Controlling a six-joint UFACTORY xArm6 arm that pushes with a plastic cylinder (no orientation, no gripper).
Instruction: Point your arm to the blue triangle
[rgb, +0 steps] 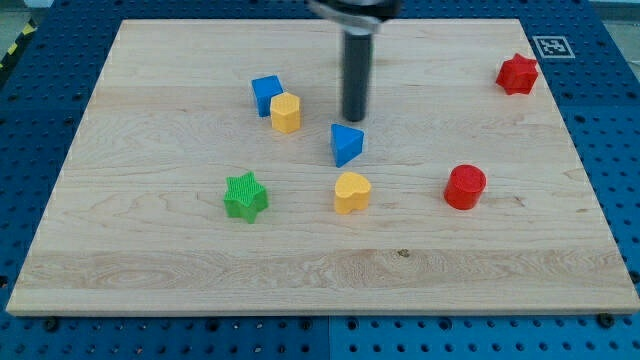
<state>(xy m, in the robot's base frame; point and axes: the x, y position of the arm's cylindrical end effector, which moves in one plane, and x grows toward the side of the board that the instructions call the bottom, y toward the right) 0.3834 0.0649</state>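
Hovering my tip (354, 118) just above blue triangle (346, 144) at frame centre, near but apart, w/ no claw on rig so nothing to open/close, task approx done, final small nudge down left.

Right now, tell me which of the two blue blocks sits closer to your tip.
The blue triangle, just below my tip. The blue cube lies farther off to the view's left, beside the yellow block.
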